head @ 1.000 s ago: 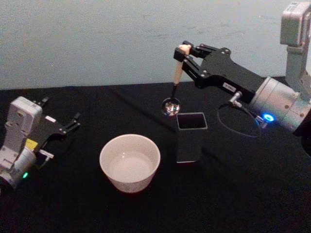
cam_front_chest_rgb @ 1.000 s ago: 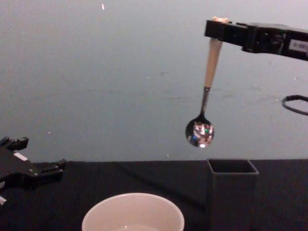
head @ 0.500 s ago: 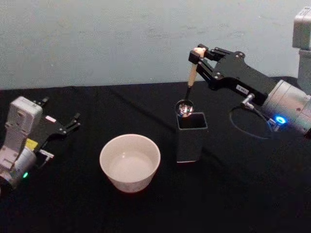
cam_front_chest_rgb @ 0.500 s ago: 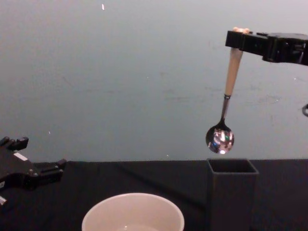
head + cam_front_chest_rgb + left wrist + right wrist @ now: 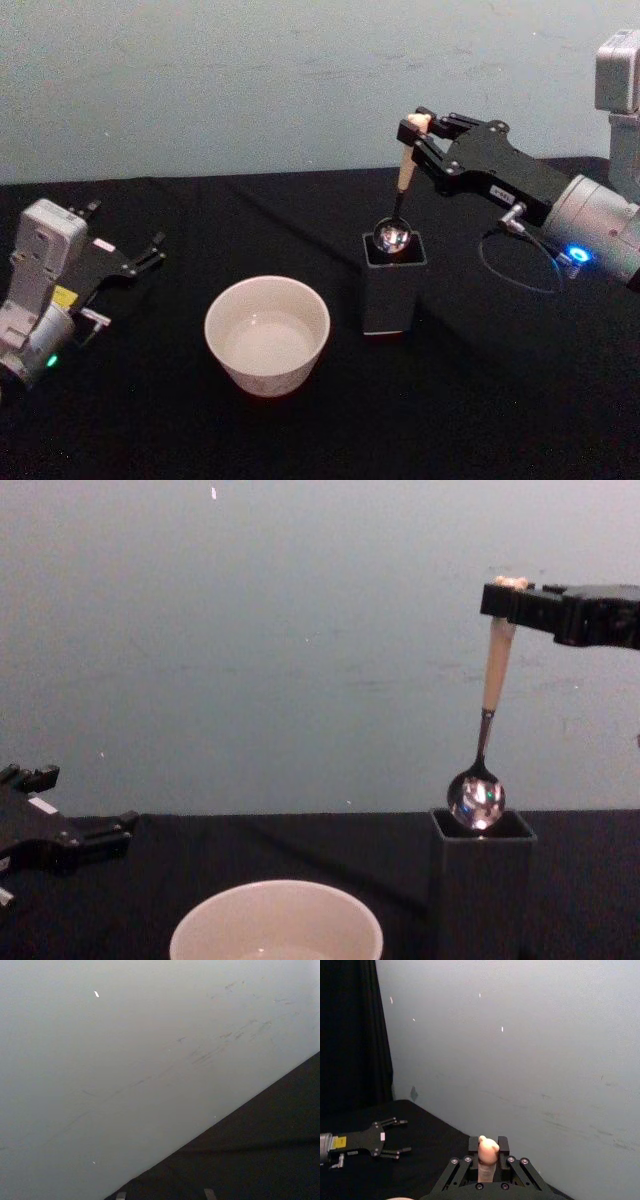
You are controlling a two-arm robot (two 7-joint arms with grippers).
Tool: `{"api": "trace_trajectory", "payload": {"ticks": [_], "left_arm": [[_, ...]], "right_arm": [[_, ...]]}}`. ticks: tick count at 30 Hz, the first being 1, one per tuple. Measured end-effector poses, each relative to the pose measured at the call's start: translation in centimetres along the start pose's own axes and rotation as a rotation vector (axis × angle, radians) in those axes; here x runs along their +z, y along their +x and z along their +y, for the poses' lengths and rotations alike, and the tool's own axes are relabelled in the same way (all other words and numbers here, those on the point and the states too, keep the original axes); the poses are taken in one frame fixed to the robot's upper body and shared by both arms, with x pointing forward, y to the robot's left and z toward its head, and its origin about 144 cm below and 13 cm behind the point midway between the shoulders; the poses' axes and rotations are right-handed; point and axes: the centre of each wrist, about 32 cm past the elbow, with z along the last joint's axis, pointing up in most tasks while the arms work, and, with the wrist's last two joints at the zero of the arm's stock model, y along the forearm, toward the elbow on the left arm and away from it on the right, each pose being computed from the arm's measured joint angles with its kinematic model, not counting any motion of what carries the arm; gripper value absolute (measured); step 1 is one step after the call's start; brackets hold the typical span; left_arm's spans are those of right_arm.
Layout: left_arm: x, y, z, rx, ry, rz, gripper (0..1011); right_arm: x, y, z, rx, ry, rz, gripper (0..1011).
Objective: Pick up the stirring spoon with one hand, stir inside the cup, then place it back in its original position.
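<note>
My right gripper (image 5: 417, 131) is shut on the top of the stirring spoon (image 5: 402, 176), whose bear head (image 5: 488, 1145) pokes out between the fingers. The spoon hangs almost upright, and its shiny bowl (image 5: 477, 798) sits right at the mouth of the dark grey square holder (image 5: 391, 290), the original position. To the holder's left stands the cream-white cup (image 5: 267, 335), also seen low in the chest view (image 5: 276, 935). My left gripper (image 5: 145, 254) rests open at the table's left side, far from both.
A black cloth (image 5: 500, 400) covers the table, with a pale wall (image 5: 200, 80) behind it. A loop of cable (image 5: 520, 265) hangs beside my right arm, to the right of the holder.
My right gripper has carried the spoon to the right and downward. The bowl went from left of and above the holder to its mouth. The left arm has not moved.
</note>
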Motion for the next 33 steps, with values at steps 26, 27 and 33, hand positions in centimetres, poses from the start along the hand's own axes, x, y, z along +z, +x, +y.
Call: {"api": "trace_trajectory", "payload": {"ticks": [26,27,33], "left_arm": [[0.0,0.0,0.0,0.0,0.0,0.0,1001],[0.0,0.0,0.0,0.0,0.0,0.0,1001],[0.0,0.0,0.0,0.0,0.0,0.0,1001]], "right_arm": [[-3.6,0.1,0.2,-0.02,-0.132,0.047,216],[-3.7,0.1,0.2,-0.022,-0.134,0.052,216],[-4.4,-0.2,0.0,-0.045,-0.146,0.099,216]]}}
